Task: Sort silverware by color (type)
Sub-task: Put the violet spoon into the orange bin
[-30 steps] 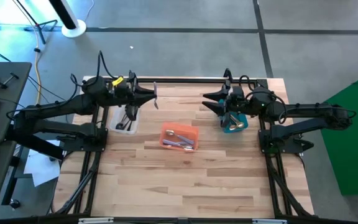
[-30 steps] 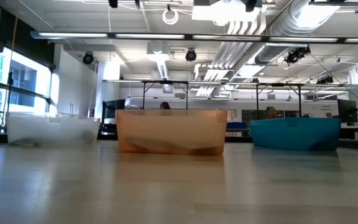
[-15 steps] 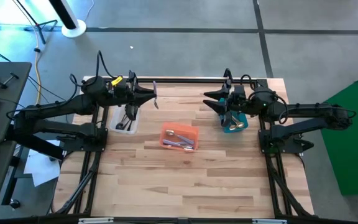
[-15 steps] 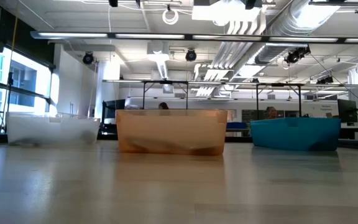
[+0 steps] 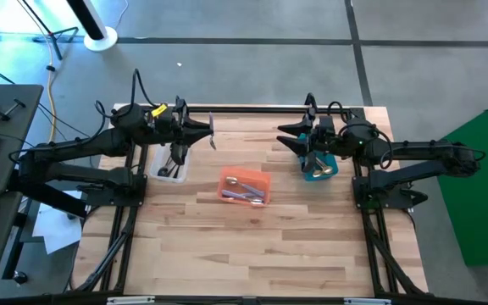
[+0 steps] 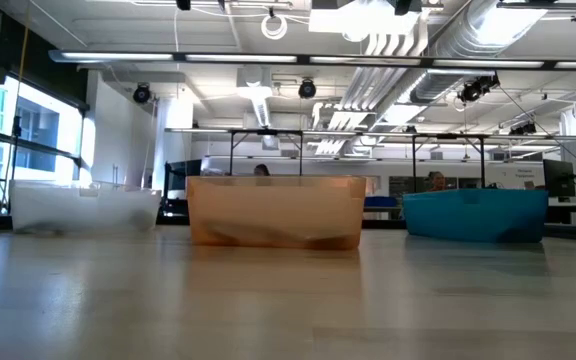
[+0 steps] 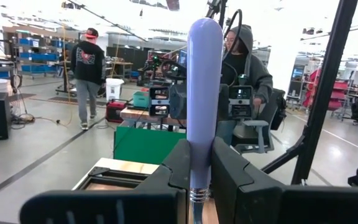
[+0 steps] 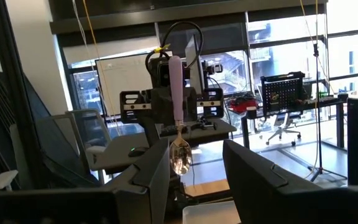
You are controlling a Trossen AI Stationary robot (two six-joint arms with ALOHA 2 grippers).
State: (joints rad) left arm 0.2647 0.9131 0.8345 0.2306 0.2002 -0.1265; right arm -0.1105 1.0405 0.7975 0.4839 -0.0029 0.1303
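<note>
- The left gripper (image 5: 208,130), raised beside the clear plastic bin (image 5: 171,163), pinches a lavender-handled silver spoon (image 7: 202,106) upright.
- The right gripper (image 5: 288,138) hovers near the teal bin (image 5: 318,165), fingers spread with nothing between them.
- More spoons lie in the orange bin (image 5: 245,187).

Table (image 5: 252,246): light wood planks with a streaked grain, bordered by a black frame.

Arms: both dark, near black; a yellow tag shows on the left arm, near the far left corner of the table.

Left gripper (image 5: 207,131): black fingers (image 7: 176,165). The spoon (image 7: 203,99) between them has a pale lavender handle and a silver neck and bowl.

Right gripper (image 5: 285,137): black.

Bins: clear bin (image 5: 172,165), colourless and translucent, holding glossy black pieces; orange bin (image 5: 244,188), translucent orange, holding silver and lavender pieces; teal bin (image 5: 318,166), opaque teal, holding gold-toned pieces.

Beyond the right edge: a solid green panel (image 5: 481,186).
</note>
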